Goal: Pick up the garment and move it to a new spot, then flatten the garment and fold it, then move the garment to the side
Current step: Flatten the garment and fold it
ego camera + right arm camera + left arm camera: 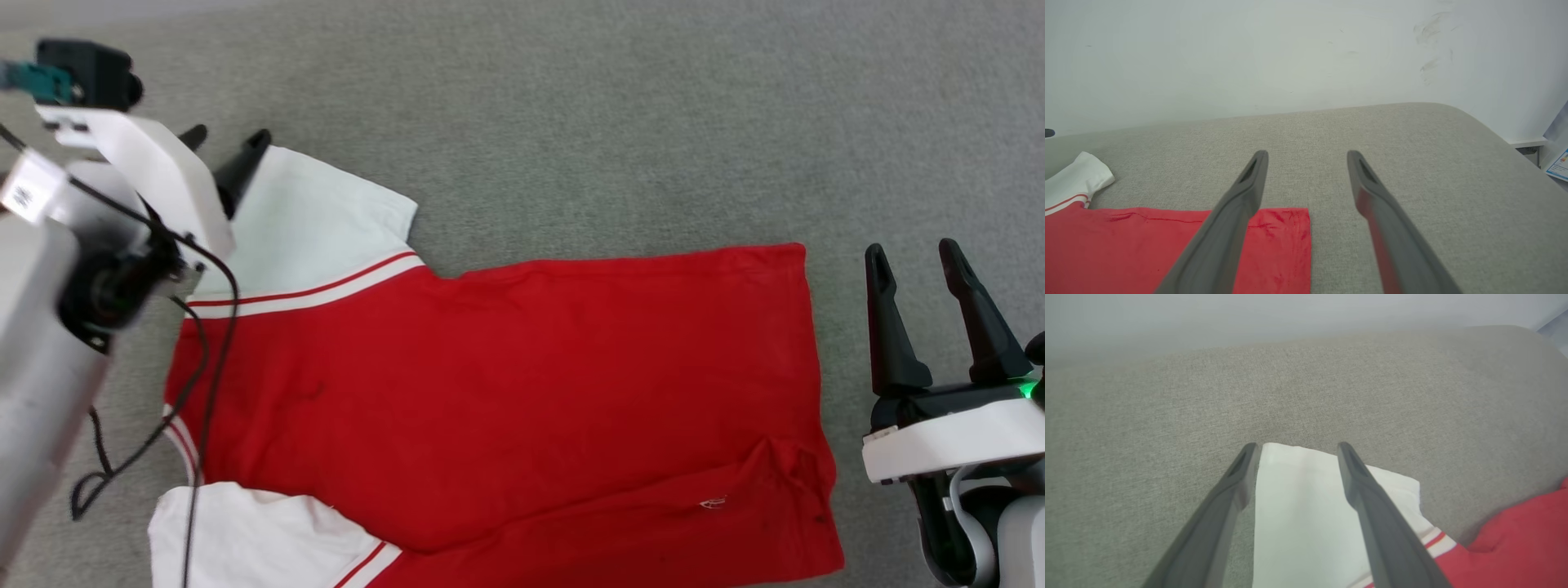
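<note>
Left pincer [227, 145] is recorded fully spread, with nothing gripped. Its fingers [1237, 486] are poised at the far corner of the upper white sleeve [1298, 522], one finger just outside the sleeve edge and the other over the cloth; contact cannot be judged. Right pincer [911, 255] is likewise wide apart and empty, held over bare bench [620, 122] just beside the hem and apart from the cloth. The garment [506, 367] is laid out flat across the grey fabric bench, with the striped collar end toward the robot's left and the hem toward its right. The second white sleeve [245, 539] is cut off by the lower edge of the head view. A puckered fold with a small white tag [712, 503] is noted near the lower hem corner. A black cable [214, 359] from the left arm hangs across the collar end and partly masks it. Behind the bench a white wall [1249, 61] with grey scuff marks [1429, 61] is noted, and a blue-edged printed sheet [1557, 165] past the bench corner.
</note>
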{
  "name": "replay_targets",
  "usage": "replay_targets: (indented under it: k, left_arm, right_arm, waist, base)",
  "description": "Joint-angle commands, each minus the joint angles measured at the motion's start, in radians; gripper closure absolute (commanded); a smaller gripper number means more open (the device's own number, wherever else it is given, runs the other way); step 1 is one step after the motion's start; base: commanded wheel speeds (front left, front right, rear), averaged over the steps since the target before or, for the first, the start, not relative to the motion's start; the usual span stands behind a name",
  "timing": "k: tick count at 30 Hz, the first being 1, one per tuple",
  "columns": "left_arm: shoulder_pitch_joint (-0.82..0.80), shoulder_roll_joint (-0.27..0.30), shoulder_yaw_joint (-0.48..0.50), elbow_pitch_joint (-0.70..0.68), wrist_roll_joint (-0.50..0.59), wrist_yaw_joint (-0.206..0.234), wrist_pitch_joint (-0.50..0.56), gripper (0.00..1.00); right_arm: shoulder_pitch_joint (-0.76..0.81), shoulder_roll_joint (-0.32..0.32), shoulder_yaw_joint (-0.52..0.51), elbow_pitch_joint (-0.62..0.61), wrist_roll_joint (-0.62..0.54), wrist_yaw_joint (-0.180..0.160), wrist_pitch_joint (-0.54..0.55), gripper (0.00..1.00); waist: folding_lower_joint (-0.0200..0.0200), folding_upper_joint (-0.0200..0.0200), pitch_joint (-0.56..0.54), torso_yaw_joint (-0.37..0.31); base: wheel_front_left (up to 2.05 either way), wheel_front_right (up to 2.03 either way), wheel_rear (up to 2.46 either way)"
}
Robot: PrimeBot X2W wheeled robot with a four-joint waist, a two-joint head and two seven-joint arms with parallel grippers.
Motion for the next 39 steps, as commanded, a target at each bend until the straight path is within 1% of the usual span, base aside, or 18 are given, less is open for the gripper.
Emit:
replay_targets:
  k: [1,5,8,12,16,17,18,19,23,27,32,34,37,39]
  left_arm:
    - [-0.049,0.021,-0.006,0.035,-0.026,-0.022,0.085,0.00]
    - [-0.099,0.046,-0.019,0.098,-0.071,-0.045,0.236,0.00]
    - [-0.115,0.052,-0.024,0.126,-0.088,-0.048,0.291,0.00]
    - [-0.122,0.036,-0.047,0.176,-0.115,-0.044,0.389,0.00]
    - [-0.085,0.010,-0.108,0.226,-0.134,-0.034,0.533,0.00]
    - [-0.078,0.000,-0.120,0.231,-0.138,-0.032,0.559,0.45]
    - [-0.075,-0.008,-0.127,0.235,-0.142,-0.032,0.571,0.63]
    - [-0.074,-0.016,-0.129,0.237,-0.142,-0.031,0.569,1.00]
    - [-0.068,-0.040,-0.116,0.249,-0.151,-0.026,0.535,1.00]
    - [-0.087,-0.028,-0.094,0.254,-0.143,-0.029,0.490,1.00]
    - [-0.124,-0.006,-0.064,0.242,-0.122,-0.027,0.404,1.00]
    - [-0.132,-0.002,-0.051,0.230,-0.118,-0.029,0.376,1.00]
    - [-0.146,-0.007,-0.036,0.199,-0.115,-0.032,0.332,1.00]
    - [-0.148,-0.012,-0.035,0.177,-0.111,-0.034,0.314,1.00]
  right_arm:
    - [-0.020,0.003,0.005,0.011,0.016,0.000,-0.017,0.00]
    - [-0.028,0.003,0.011,0.032,0.039,0.000,-0.036,0.00]
    - [-0.028,0.003,0.014,0.043,0.043,0.000,-0.044,0.00]
    - [-0.030,0.004,0.012,0.058,0.057,0.000,-0.056,0.00]
    - [-0.036,0.003,0.012,0.069,0.066,0.000,-0.055,0.00]
    - [-0.039,0.003,0.010,0.071,0.068,0.000,-0.053,0.00]
    - [-0.041,0.003,0.010,0.072,0.069,0.000,-0.048,0.00]
    - [-0.042,0.004,0.011,0.075,0.074,0.000,-0.045,0.00]
    - [-0.044,0.003,0.020,0.075,0.065,0.000,-0.026,0.00]
    - [-0.042,0.003,0.023,0.085,0.081,0.000,0.003,0.00]
    - [-0.079,0.004,0.012,0.135,0.090,0.000,0.058,0.00]
    - [-0.103,-0.002,0.006,0.172,0.110,0.000,0.099,0.00]
    - [-0.158,-0.039,-0.004,0.233,0.129,0.000,0.181,0.00]
    - [-0.194,-0.068,0.003,0.274,0.142,0.000,0.256,0.00]
  waist:
    - [-0.0003,0.0000,0.034,-0.034]
    - [-0.0003,0.0000,0.062,-0.061]
    - [-0.0003,0.0000,0.075,-0.071]
    - [-0.0003,0.0000,0.097,-0.077]
    - [-0.0003,0.0000,0.105,-0.080]
    - [-0.0003,0.0000,0.107,-0.080]
    - [-0.0003,0.0000,0.109,-0.081]
    - [-0.0003,0.0000,0.111,-0.080]
    - [-0.0003,0.0000,0.111,-0.080]
    - [-0.0003,0.0000,0.099,-0.073]
    - [-0.0003,0.0000,0.076,-0.048]
    - [-0.0003,0.0000,0.067,-0.032]
    - [-0.0003,0.0000,0.059,-0.001]
    - [-0.0003,0.0000,0.054,0.022]
  base:
    - [0.00,0.00,0.00]
    - [0.00,0.00,0.00]
    - [0.00,0.00,0.00]
    - [0.00,0.00,0.00]
    - [0.00,0.00,0.00]
    - [0.00,0.00,0.00]
    - [0.00,0.00,0.00]
    - [0.00,0.00,0.00]
    - [0.00,0.00,0.00]
    - [0.00,0.00,0.00]
    - [0.00,0.00,0.00]
    - [0.00,0.00,0.00]
    - [0.00,0.00,0.00]
    - [0.00,0.00,0.00]
